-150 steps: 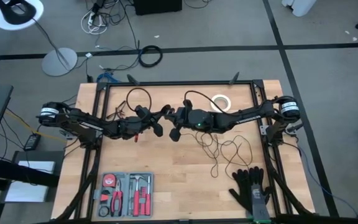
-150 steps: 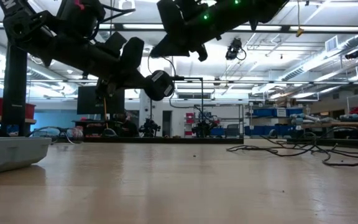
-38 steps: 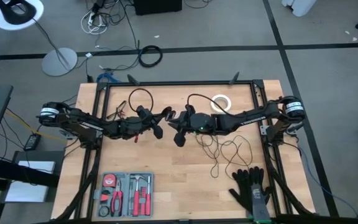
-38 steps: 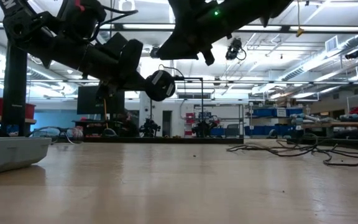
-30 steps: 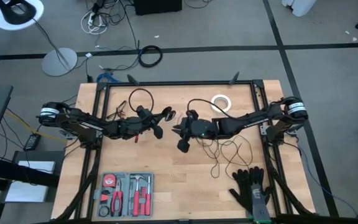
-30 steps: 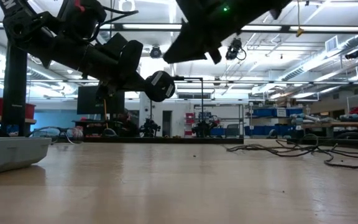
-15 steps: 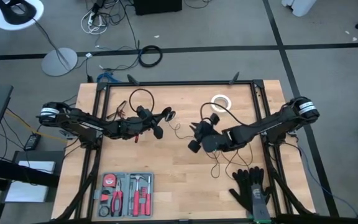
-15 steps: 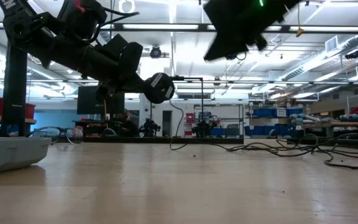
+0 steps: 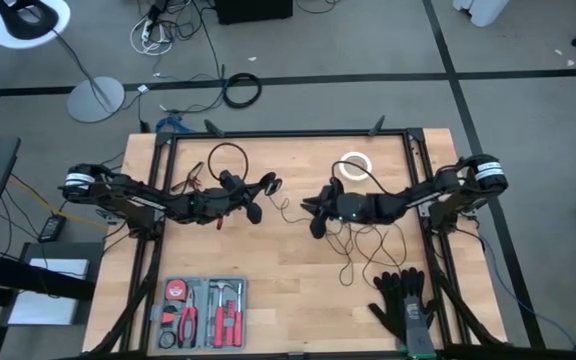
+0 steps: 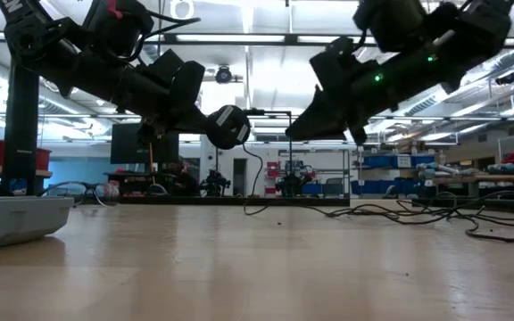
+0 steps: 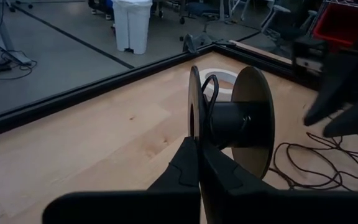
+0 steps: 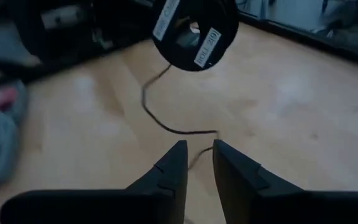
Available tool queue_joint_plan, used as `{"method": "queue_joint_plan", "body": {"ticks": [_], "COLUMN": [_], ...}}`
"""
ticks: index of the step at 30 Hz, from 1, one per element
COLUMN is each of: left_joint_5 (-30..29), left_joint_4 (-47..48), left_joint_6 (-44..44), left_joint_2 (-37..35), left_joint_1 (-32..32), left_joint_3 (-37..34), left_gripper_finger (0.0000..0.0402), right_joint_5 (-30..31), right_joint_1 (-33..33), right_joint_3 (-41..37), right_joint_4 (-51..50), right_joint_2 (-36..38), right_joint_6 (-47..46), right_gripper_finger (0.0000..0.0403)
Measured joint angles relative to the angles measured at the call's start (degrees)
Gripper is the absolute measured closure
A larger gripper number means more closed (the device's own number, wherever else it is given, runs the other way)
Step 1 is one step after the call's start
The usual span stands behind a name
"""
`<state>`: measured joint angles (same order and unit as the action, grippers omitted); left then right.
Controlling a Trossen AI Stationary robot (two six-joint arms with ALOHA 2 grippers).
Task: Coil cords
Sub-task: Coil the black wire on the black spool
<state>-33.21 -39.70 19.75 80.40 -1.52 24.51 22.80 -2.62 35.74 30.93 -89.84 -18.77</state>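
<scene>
A small black spool (image 9: pixel 270 184) is held up in my left gripper (image 9: pixel 258 196), left of the table's middle. It also shows in the low view (image 10: pixel 228 125) and in the left wrist view (image 11: pixel 232 118). The thin black cord (image 9: pixel 286 208) hangs slack from the spool (image 10: pixel 255 178) onto the table. It runs on into loose loops (image 9: pixel 363 240) at the right. My right gripper (image 9: pixel 315 222) hovers above the cord, right of the spool. Its fingers (image 12: pixel 197 149) stand a narrow gap apart with nothing between them. My left gripper pinches the rim of one spool flange (image 11: pixel 192 127) between its two fingers (image 11: pixel 188 162), at the flange's lower edge. The fingers come level from the table's left. The spool is lifted clear of the table, and its flanges stand on edge.
A white tape ring (image 9: pixel 355 165) lies near the far edge, just right of the middle. A tool tray (image 9: pixel 203 298) and black gloves (image 9: pixel 403 300) lie near the front edge. A black frame rail (image 9: pixel 288 133) runs along the far edge. Bare wood lies between the arms and the tray.
My right gripper has gone from beside the spool toward the table's right edge and come lower. The cord, which ran across from the spool toward that gripper, has dropped and now hangs slack from the spool onto the table. My left gripper and the spool have kept still.
</scene>
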Motion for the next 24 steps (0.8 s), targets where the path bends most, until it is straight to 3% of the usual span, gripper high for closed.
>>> {"method": "queue_joint_plan", "body": {"ticks": [7,12,16,24], "left_joint_5": [-0.01,0.02,0.51,0.54], "left_joint_4": [0.28,-0.32,-2.63,-1.92], "left_joint_6": [0.0,0.06,0.27,0.17], "left_joint_2": [0.0,0.0,0.0,-0.02], "left_joint_1": [0.0,0.0,0.0,0.0], "left_joint_3": [0.0,0.01,0.0,0.0], "left_gripper_finger": [0.0401,0.0401,0.0401,0.0401], "right_joint_5": [-3.48,-3.57,-3.55,-1.92], "right_joint_1": [1.12,1.05,1.05,0.46], "right_joint_3": [1.75,1.83,1.78,1.96], "right_joint_4": [-1.76,-0.97,6.71,17.69], "right_joint_2": [-0.07,-1.57,-6.99,-14.39], "right_joint_6": [20.43,22.67,25.69,30.94], "right_gripper_finger": [0.0281,0.0255,0.0244,0.0251]}}
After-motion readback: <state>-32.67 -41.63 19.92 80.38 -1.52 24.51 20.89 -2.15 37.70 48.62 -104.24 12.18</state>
